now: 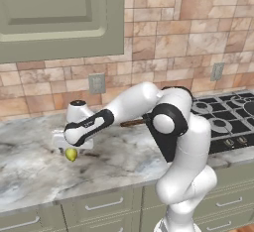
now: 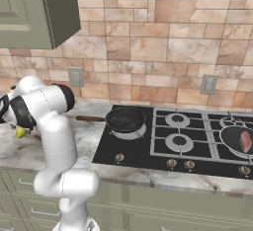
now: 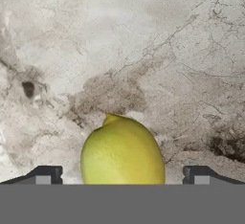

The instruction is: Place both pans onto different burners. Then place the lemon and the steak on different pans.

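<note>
Gripper: I saw my two-finger gripper (image 3: 122, 175) over the grey marble counter (image 1: 30, 176), left of the black glass cooktop (image 2: 148, 151).
Jaws: they sat wide apart, one on each side of the small yellow-green lemon (image 3: 122, 152); I could not tell if they touched it.
Lemon: it lay on the counter just under the hand (image 1: 71, 154).
Pans: the black pan with the brown wooden handle (image 2: 124, 119) sat on a burner.
Steak: the pinkish-red steak (image 2: 245, 141) lay in the other black pan (image 2: 232, 137) at the far right.
</note>
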Robot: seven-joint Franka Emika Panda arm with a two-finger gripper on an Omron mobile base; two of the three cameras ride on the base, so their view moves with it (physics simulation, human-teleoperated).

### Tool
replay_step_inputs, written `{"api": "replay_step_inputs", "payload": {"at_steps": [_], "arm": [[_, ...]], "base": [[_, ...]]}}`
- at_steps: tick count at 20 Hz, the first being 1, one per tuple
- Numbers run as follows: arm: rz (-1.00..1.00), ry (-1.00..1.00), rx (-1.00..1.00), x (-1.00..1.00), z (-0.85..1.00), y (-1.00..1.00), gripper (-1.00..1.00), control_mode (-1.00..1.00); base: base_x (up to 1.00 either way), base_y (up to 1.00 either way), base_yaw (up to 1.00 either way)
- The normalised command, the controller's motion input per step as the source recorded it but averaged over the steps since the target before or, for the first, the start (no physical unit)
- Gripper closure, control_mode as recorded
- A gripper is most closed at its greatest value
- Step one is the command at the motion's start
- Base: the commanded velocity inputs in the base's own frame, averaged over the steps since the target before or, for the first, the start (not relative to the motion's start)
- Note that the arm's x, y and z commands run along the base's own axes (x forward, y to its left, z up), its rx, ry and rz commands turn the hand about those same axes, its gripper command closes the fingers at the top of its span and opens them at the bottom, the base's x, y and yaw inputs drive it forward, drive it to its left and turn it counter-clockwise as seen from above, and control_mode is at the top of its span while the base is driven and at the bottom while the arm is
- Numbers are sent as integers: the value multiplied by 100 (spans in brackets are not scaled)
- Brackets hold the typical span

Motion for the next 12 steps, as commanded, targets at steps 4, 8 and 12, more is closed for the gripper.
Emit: {"api": "replay_step_inputs", "payload": {"at_steps": [4,8,12], "arm": [[0,0,0,0,-21,7,-100,-100],[0,0,0,0,-12,1,100,-100],[0,0,0,0,0,3,100,-100]], "base": [[0,0,0],[0,0,0],[0,0,0]]}}
